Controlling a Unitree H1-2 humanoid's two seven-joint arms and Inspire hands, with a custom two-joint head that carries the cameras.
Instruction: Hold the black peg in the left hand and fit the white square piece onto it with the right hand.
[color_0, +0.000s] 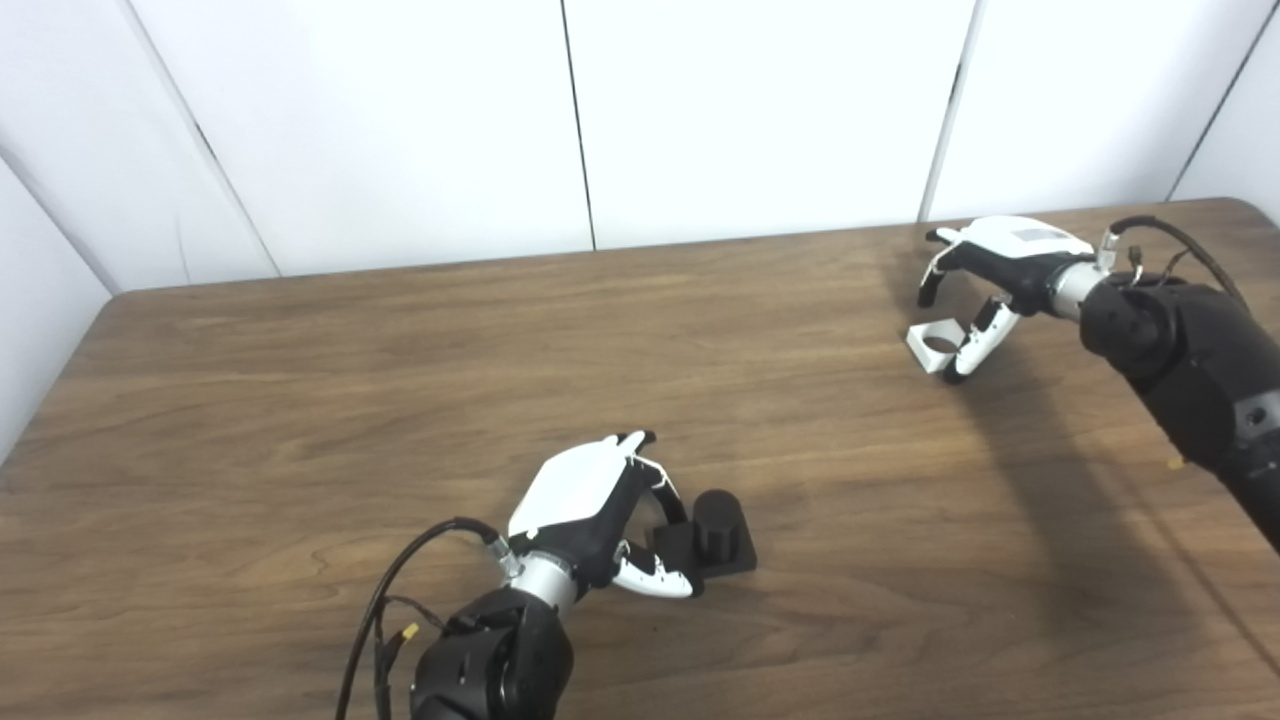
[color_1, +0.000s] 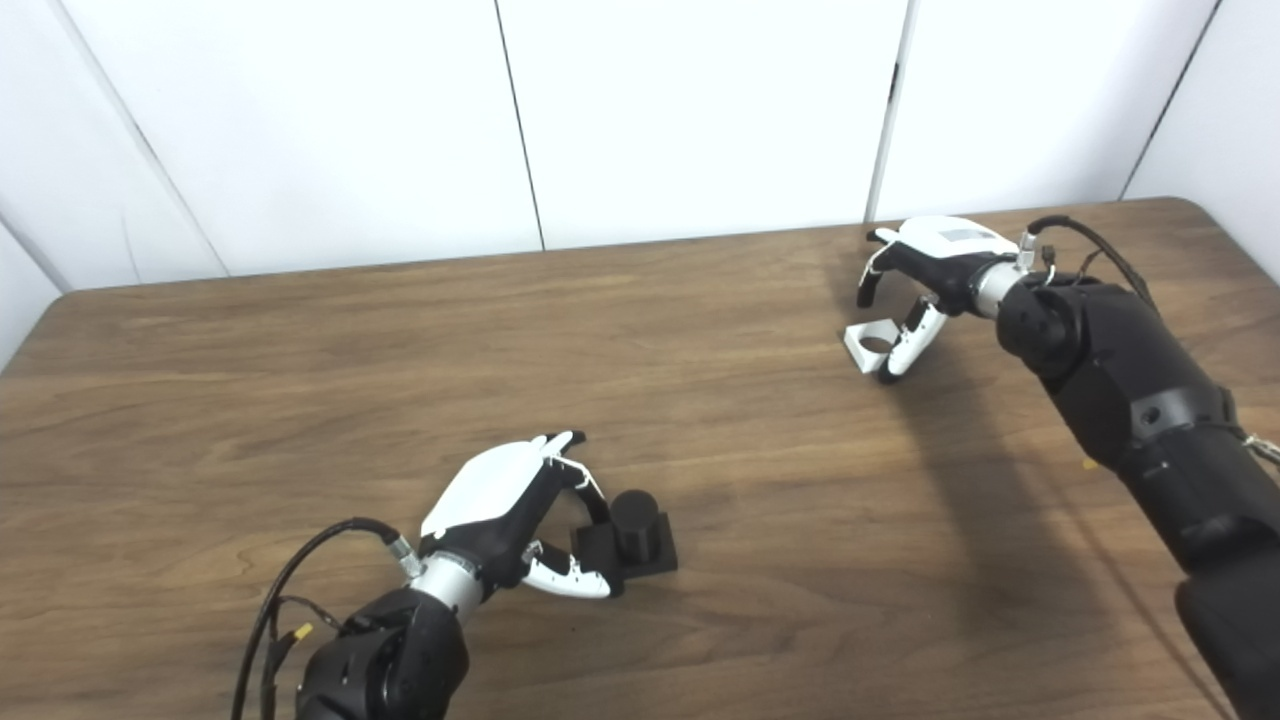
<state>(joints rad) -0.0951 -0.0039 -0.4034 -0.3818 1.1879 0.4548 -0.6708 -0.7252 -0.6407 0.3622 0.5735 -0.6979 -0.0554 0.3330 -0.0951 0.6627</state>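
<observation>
White panel walls behind, and a brown wood-grain tabletop (color_0: 400, 400) with basically just the two parts on it, sitting well apart.

The black peg (color_0: 715, 530), a stubby cylinder on a square black base, is down at the near middle, flat on the wood. The left hand (color_0: 590, 510) is right up against its left side, fingers curled over the base edge and thumb low beside it. Looks like it's touching, but I can't tell if it's actually clamped or just cupping around it. Nothing is lifted.

The white square piece (color_0: 935, 345), with its round hole facing up, is way over at the far right, also lying flat. The right hand (color_0: 985, 280) hovers over it, fingers arched and spread, with a fingertip down next to the near right edge. Not a closed grip from what I can see.

Stuff I'd worry about from here:
- The white piece is thin and flat, so fingers closing from above could just skate it across the tabletop instead of getting under an edge.
- The left hand is only around the left end of the peg base. If it squeezes like that, the base could pivot or scoot away to the right.
- A skewed grab on either part means the hole and peg meet at an angle and jam.
- The two arms have to come together mid-table, so a loose hold could drop something along the way.
</observation>
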